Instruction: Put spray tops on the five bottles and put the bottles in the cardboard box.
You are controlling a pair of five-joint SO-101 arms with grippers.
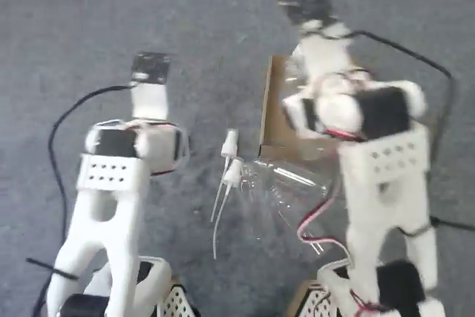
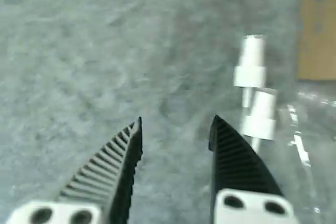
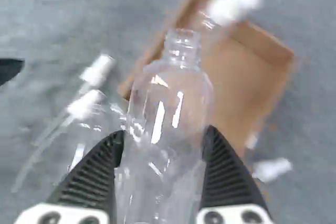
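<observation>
My right gripper is shut on a clear uncapped bottle, held over the edge of the cardboard box. Inside the box lies a bottle with a white spray top, and another white top lies outside the box, by its right side. Two more loose spray tops lie on the grey carpet beside the box. My left gripper hangs open above the carpet, just beside those tops, with nothing between its fingers. Clear bottles lie on the carpet in front of the box.
Grey carpet covers the whole table. The two arm bases stand at the near edge, with cables trailing beside them. Open carpet lies to the left and behind the left arm.
</observation>
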